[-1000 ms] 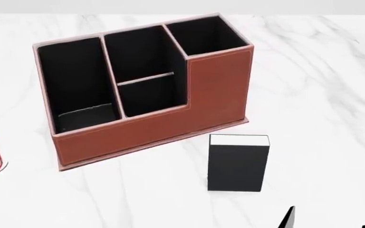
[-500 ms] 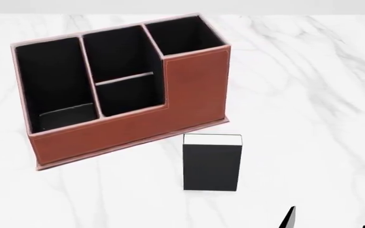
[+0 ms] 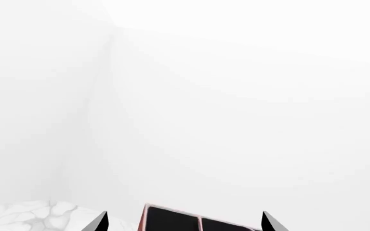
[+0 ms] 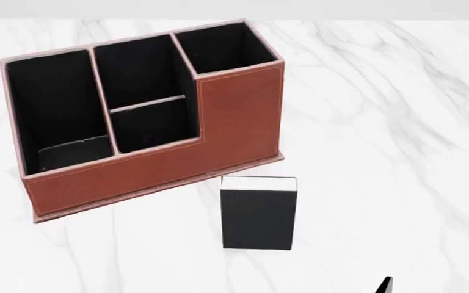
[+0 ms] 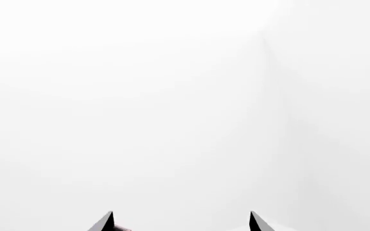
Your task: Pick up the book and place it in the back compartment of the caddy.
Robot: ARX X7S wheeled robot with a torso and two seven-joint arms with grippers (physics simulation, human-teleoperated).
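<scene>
The black book stands upright on the marble table, white page block on top, just in front of the reddish-brown caddy. The front compartment is the small black-lined pocket between the thin divider and the low front wall; nothing shows in it. In the head view only one dark fingertip of my right arm pokes in at the lower edge, right of the book. My left gripper is open, looking over the caddy's rim. My right gripper is open and holds nothing.
White walls fill both wrist views. Marble tabletop shows at the edge of the left wrist view. The tall square end pocket of the caddy stands behind the book, and the long pocket is at the caddy's left end.
The head view has swung right: caddy and book now sit further left in it, and the red patterned cup has left the view. The right fingertip shows lower.
</scene>
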